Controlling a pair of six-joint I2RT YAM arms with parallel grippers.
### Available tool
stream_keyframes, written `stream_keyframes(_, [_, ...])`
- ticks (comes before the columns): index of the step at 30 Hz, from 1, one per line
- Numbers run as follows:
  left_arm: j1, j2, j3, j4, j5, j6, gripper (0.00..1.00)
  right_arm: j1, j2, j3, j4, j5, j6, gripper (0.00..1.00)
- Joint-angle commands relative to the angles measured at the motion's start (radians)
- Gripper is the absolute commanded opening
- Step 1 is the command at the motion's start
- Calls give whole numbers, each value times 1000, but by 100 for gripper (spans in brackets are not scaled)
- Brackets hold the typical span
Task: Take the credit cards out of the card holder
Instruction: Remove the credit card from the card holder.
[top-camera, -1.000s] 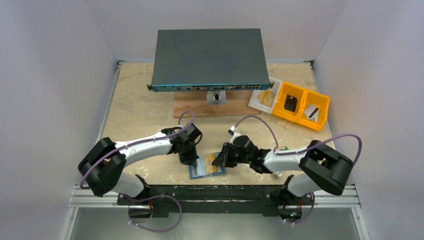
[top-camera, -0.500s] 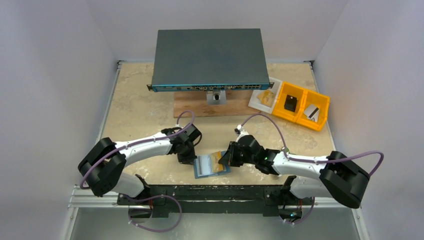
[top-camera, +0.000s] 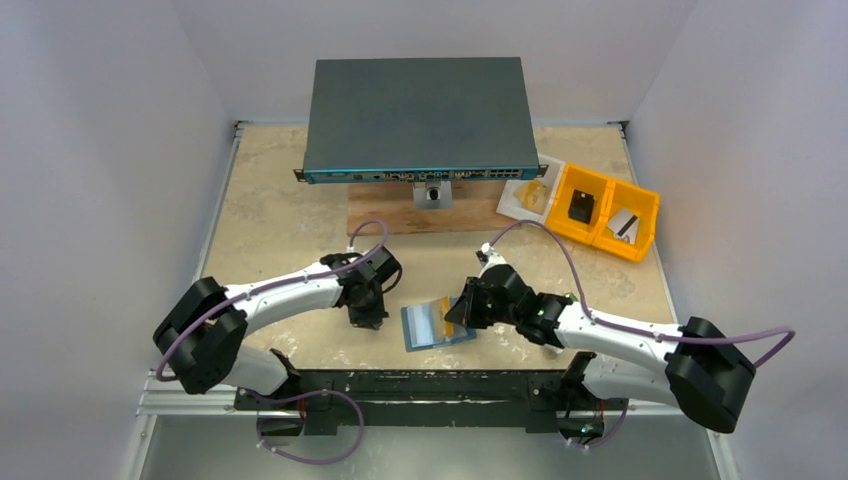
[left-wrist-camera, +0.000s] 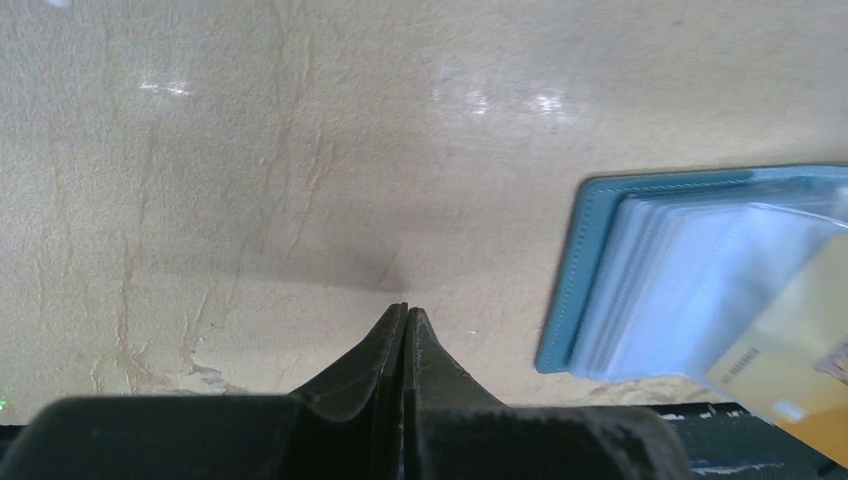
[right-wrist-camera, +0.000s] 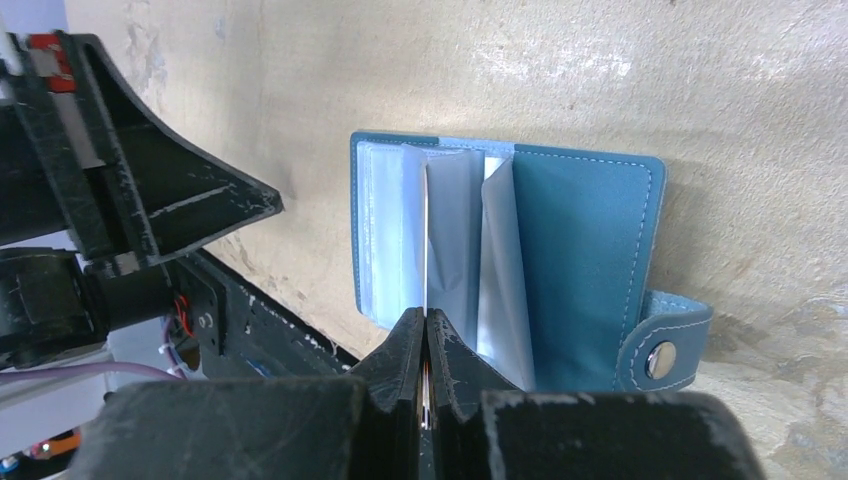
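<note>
Worktop (top-camera: 270, 215) has open room mid-way. The grey network switch (top-camera: 415, 115) sits on a wooden board (top-camera: 380, 218) at the far side, well apart. Card holder (top-camera: 445, 340) lies open near the worktop's front edge, between the arms. Right tool (right-wrist-camera: 426, 318) is pinched on what looks like a yellowish credit card (left-wrist-camera: 800, 340), likely to draw it out. Left tool (left-wrist-camera: 405, 312) is closed and empty, just beside the holder and not touching, so nothing pins it.

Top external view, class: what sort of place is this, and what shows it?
Probably a robotics lab test cell: two arms bolted to a walled-in table, a rack-style grey box and yellow parts bins.
</note>
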Motion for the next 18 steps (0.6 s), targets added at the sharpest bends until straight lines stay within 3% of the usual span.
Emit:
stream_keyframes(1, [0, -50, 86, 7, 9, 42, 0, -4, 9, 37, -29, 22, -20, 0])
stream_keyframes(10, [-20, 5, 237, 37, 68, 88, 7, -4, -68, 114, -188, 97, -35, 0])
stream_keyframes(18, [-26, 20, 253, 52, 98, 101, 8, -4, -104, 175, -301, 165, -54, 0])
